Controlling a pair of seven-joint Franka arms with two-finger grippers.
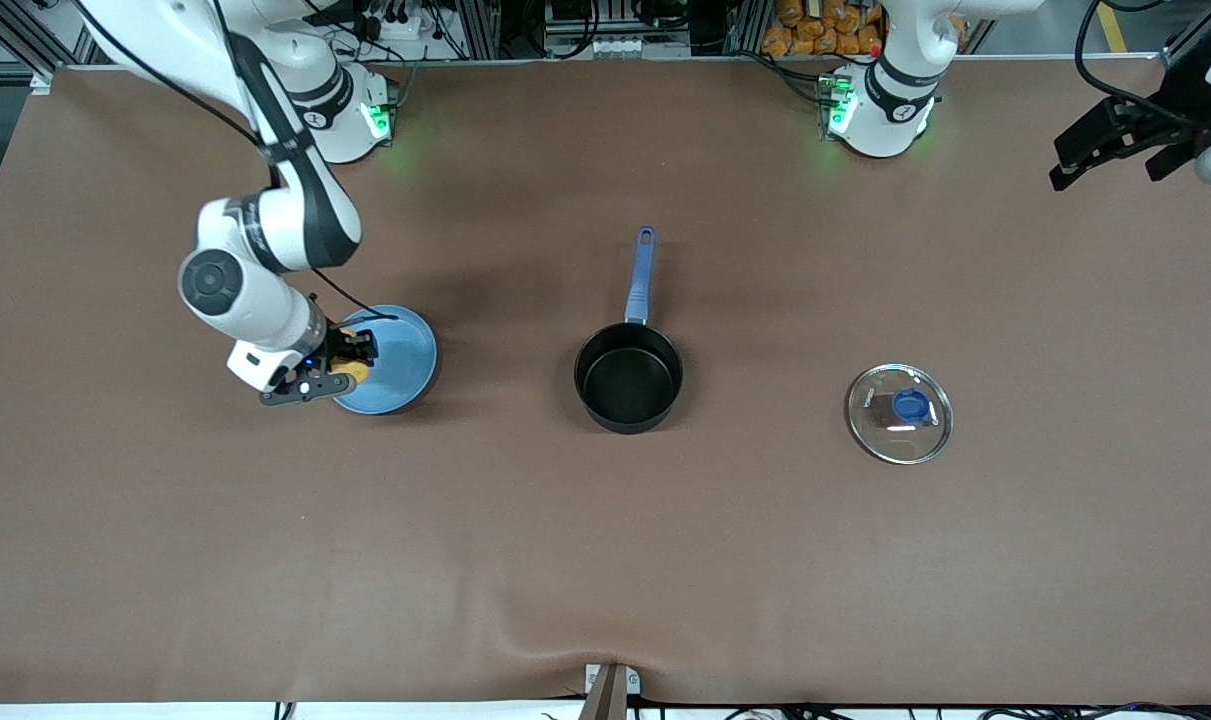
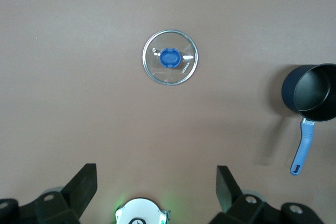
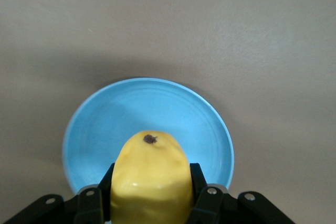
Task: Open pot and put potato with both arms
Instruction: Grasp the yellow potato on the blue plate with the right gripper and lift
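The black pot stands uncovered mid-table, its blue handle pointing toward the robots' bases; it also shows in the left wrist view. My right gripper is over the light-blue plate and shut on the yellow potato. In the right wrist view the potato fills the gap between the fingers of that gripper, above the plate. I cannot tell whether the potato touches the plate. My left gripper waits open and high at the left arm's end of the table, with nothing between its fingers.
The glass lid with a blue knob lies flat on the brown table toward the left arm's end, apart from the pot; the left wrist view shows this lid too. The plate sits toward the right arm's end.
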